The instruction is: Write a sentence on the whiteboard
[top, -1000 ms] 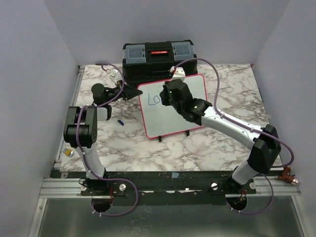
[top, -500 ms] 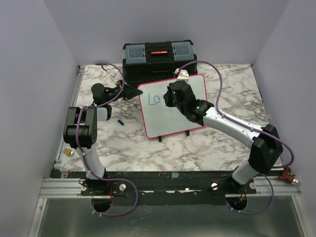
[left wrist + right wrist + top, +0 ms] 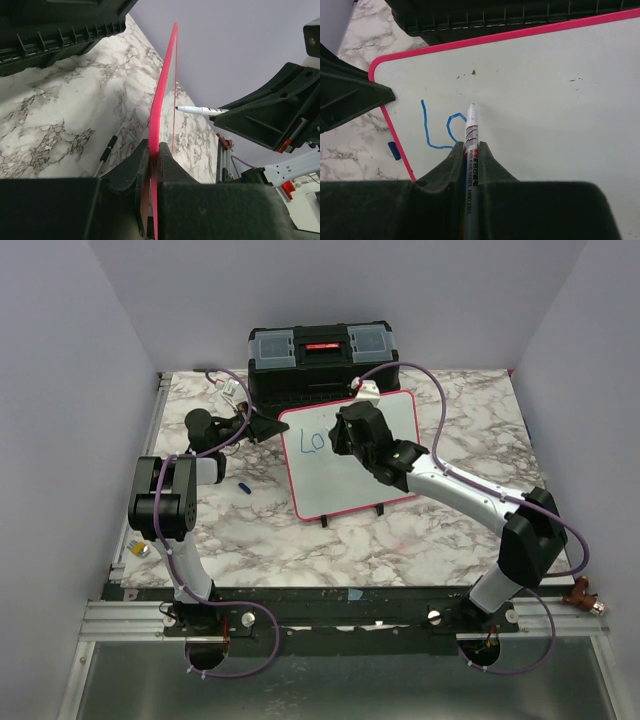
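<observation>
The whiteboard [image 3: 345,485], white with a pink frame, stands tilted on the marble table. My left gripper [image 3: 268,427] is shut on its left edge; the left wrist view shows the pink frame [image 3: 162,90] pinched between the jaws of that gripper [image 3: 154,147]. My right gripper [image 3: 345,435] hovers over the board's upper middle, shut on a white marker [image 3: 471,130]. Blue letters "Lo" [image 3: 440,127] are the only part of the sentence that shows. The marker's tip sits at the board's face [image 3: 545,100], just right of the "o". From the side the marker [image 3: 197,109] points at the board.
A black toolbox [image 3: 322,358] stands right behind the board. A small blue cap [image 3: 243,487] lies on the table left of the board. A small round object [image 3: 141,549] sits at the table's left edge. Purple cables loop over both arms.
My right gripper and the marker have shifted slightly downward. The left arm and the board have stayed put.
</observation>
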Robot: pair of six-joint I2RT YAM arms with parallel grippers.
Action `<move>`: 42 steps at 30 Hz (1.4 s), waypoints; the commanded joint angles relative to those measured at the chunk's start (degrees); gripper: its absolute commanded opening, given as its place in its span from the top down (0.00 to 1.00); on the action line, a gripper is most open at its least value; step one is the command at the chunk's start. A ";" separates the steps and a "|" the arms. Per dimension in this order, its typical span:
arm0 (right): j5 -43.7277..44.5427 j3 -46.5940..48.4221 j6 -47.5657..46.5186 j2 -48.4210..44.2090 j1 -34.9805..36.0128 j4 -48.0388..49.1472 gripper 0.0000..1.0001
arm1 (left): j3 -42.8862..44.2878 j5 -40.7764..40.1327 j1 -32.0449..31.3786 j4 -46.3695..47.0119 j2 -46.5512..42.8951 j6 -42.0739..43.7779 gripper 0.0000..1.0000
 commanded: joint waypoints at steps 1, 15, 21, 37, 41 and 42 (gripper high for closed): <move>0.50 2.47 0.45 1.82 0.20 0.56 0.99 | -0.17 2.06 0.06 4.62 -2.36 2.75 1.00; 2.24 1.90 0.04 3.47 0.15 0.04 0.99 | -0.17 2.05 0.07 4.79 -2.22 2.66 1.00; 2.62 0.59 -0.04 3.44 0.14 -0.22 0.99 | -0.07 2.00 0.07 4.97 -2.01 2.57 1.00; 2.63 -2.28 0.21 2.86 0.11 -0.24 0.99 | 0.09 1.92 0.08 4.89 -1.83 2.53 1.00; 2.29 -3.75 0.52 2.11 0.11 -0.29 0.99 | 0.09 1.92 0.07 4.95 -1.83 2.49 1.00; 2.07 -4.10 0.57 1.84 0.10 -0.23 0.99 | 0.09 1.93 0.07 4.97 -1.82 2.55 1.00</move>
